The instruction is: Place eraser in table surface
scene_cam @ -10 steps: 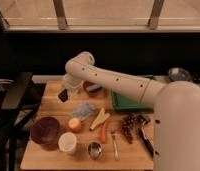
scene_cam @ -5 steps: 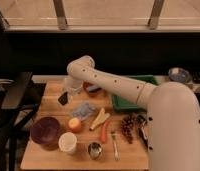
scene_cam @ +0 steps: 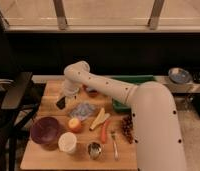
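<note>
Here, one end effector (scene_cam: 67,99), one eraser (scene_cam: 61,102)

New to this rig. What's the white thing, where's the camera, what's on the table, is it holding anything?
The white thing is a one-armed mobile robot; its arm sweeps from lower right up and over the wooden table surface. There is one view, looking down from above beside the robot's body. The gripper hangs over the table's left rear part, with the small black eraser at its tip, apparently held. On the table: a purple bowl, white cup, apple, blue-grey crumpled bag, banana, carrot, grapes, fork and a green tray behind.
</note>
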`<state>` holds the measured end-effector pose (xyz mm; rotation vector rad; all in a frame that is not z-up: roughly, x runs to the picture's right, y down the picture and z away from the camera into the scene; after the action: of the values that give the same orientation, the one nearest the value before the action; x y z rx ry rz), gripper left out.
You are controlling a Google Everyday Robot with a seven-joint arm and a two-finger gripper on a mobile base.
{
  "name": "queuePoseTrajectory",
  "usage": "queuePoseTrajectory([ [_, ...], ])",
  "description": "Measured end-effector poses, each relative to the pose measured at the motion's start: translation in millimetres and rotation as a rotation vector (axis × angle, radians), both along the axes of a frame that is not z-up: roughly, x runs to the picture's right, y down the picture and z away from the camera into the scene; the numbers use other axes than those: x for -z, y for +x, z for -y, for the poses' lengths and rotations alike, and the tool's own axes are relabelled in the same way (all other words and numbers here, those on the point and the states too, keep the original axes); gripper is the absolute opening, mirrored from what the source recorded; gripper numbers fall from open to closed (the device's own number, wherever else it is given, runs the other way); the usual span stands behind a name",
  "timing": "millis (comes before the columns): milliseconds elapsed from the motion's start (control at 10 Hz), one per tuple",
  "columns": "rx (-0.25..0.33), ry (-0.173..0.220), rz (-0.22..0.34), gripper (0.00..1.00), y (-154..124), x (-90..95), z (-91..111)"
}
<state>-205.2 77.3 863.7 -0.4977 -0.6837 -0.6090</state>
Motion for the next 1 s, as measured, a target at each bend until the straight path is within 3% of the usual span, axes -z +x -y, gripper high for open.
queuePoseTrajectory([
  [200,0.024,-0.045,-0.004,0.02,-14,-18.5,-18],
  [400,0.038,-0.085,-0.014,0.2,-17,-32.4,-34],
  [800,0.04,-0.074,-0.005,0.58,-21,-30.8,-39],
  [900,0.037,-0.072,-0.005,0.65,-21,-30.4,-39],
  [1000,0.038,-0.072,-0.005,0.66,-21,-30.3,-39],
])
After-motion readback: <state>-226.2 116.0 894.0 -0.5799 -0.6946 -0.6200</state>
